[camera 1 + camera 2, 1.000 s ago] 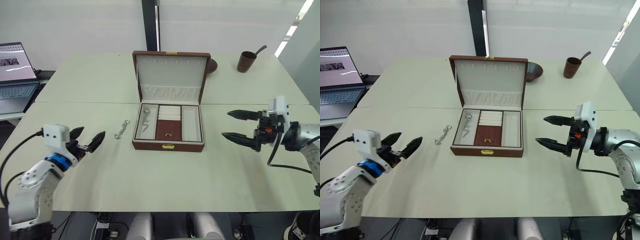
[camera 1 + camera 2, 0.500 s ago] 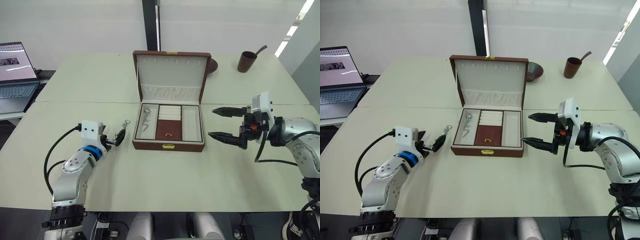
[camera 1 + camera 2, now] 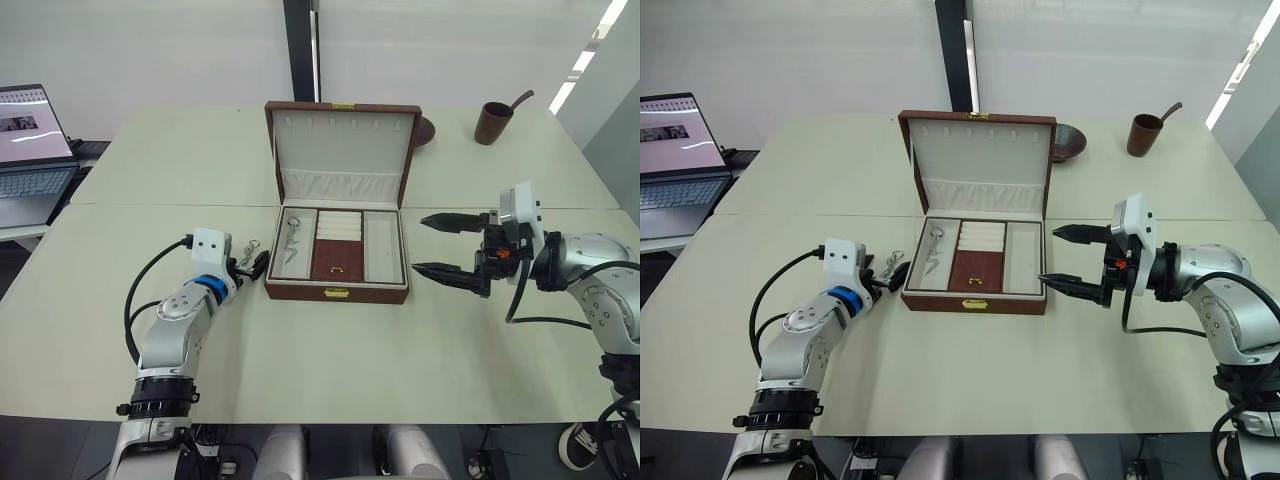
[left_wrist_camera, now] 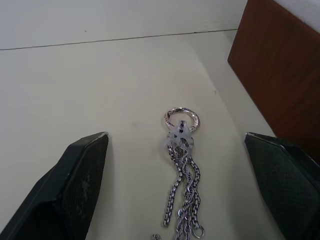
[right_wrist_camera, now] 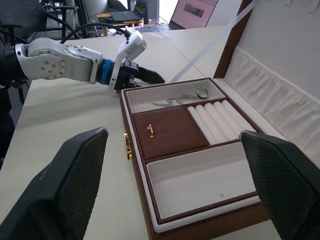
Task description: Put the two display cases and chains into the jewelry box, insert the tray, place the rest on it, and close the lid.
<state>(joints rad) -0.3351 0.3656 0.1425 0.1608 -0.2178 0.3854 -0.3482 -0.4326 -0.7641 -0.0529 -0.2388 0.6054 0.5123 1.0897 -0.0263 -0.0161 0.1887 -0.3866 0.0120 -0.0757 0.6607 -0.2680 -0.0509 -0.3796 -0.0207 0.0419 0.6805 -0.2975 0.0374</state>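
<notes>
Pale green-white table [image 3: 330, 350] carries everything. Landmark: the large reddish-brown wood-grain jewelry box [image 3: 336, 291] with gold front clasp, mid-table.

Its hinged brown lid [image 3: 342, 155], cream-lined with a gathered pocket and a row of hooks, stands upright at the box's back edge.

Shallow brown tray [image 5: 200, 150] with cream side compartments already sits inside the box; brown middle section carries a small gold piece [image 5: 150, 130], cream ring rolls behind it. One thin silver chain [image 5: 180, 98] lies in the tray compartment on the box's left side. Compartment on the box's right side is bare cream.

Right gripper [image 3: 437, 245]: just off the box's right side, above the table, jaws spread wide, holding nothing.

Left gripper [image 4: 180, 165]: just off the box's left front corner, low over the table, jaws wide apart, nothing gripped.

Second short silver chain with a small ring at one end [image 4: 181, 172] lies on the table beside the box's left wall, between the left fingers [image 4: 75, 185], touching neither.

Behind the box, right: dark brown cup with a handle sticking out [image 3: 493, 122]. Far left of the box: open laptop [image 3: 32, 150].
</notes>
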